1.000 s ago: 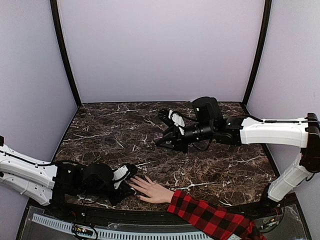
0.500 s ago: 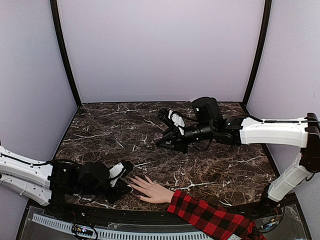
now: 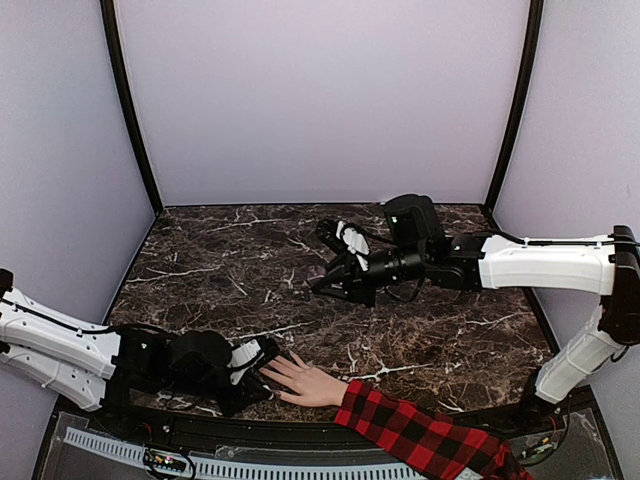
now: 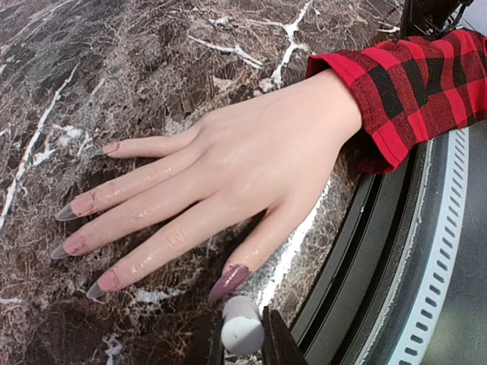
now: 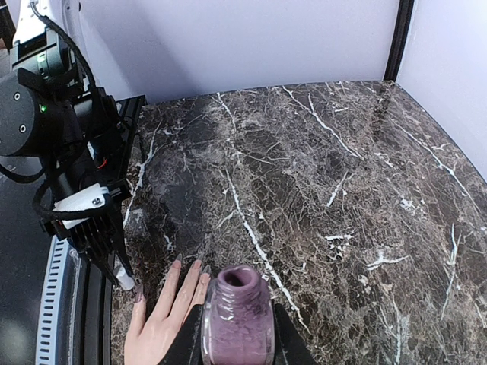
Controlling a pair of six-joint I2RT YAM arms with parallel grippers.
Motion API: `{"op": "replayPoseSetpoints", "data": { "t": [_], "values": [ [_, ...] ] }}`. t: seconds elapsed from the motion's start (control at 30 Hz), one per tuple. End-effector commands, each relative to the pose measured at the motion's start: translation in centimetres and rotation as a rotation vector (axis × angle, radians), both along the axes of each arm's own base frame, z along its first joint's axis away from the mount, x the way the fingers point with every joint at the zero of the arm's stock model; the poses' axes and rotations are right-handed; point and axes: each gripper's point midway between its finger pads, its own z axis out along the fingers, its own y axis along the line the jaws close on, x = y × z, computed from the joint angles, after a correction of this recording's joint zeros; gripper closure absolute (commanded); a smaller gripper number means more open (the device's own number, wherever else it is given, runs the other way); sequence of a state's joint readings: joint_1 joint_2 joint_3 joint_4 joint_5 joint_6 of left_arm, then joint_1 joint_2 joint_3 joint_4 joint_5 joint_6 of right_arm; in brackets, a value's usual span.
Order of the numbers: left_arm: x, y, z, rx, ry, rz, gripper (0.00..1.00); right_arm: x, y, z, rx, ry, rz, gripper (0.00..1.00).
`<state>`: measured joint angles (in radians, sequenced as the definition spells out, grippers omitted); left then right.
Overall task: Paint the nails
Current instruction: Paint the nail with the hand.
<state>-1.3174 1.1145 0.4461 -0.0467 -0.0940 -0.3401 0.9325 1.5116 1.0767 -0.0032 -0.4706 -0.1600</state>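
Observation:
The pale hand (image 4: 251, 152) lies flat on the marble table with its fingers spread, in a red-and-black plaid sleeve (image 4: 415, 76). Its thumb nail (image 4: 228, 283) is coated purple. The other nails (image 4: 66, 213) have greyish, unpainted-looking tips. My left gripper (image 4: 242, 338) is shut on the white brush cap (image 4: 242, 327), right at the thumb tip. The brush tip is hidden under the cap. My right gripper (image 5: 237, 338) is shut on an open purple polish bottle (image 5: 237, 315) and holds it above the table's middle (image 3: 335, 278). The hand also shows in the top view (image 3: 300, 378).
The table's near edge has a black rim and a white slotted rail (image 4: 449, 251) just beside the thumb. Purple walls enclose the back and sides. My left arm (image 3: 60, 350) lies low along the near-left edge.
My left gripper drew back a little to the left, then came forward again to the thumb tip. The right arm and the bottle have not moved.

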Motion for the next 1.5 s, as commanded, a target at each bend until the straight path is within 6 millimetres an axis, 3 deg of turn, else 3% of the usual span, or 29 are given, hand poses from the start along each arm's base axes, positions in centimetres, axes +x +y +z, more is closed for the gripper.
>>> {"op": "replayPoseSetpoints", "data": {
  "t": [0.0, 1.33, 1.47],
  "values": [
    [-0.3, -1.7, 1.6, -0.058, -0.006, -0.051, 1.00, 0.5, 0.1, 0.7, 0.024, -0.023, -0.006, 1.00],
    [2.5, 1.8, 1.5, 0.011, -0.083, 0.158, 1.00, 0.5, 0.2, 0.6, 0.024, -0.020, -0.003, 1.00],
    [2.3, 1.7, 2.4, -0.042, -0.082, 0.149, 1.00, 0.5, 0.2, 0.5, 0.025, -0.018, -0.002, 1.00]
  ]
}}
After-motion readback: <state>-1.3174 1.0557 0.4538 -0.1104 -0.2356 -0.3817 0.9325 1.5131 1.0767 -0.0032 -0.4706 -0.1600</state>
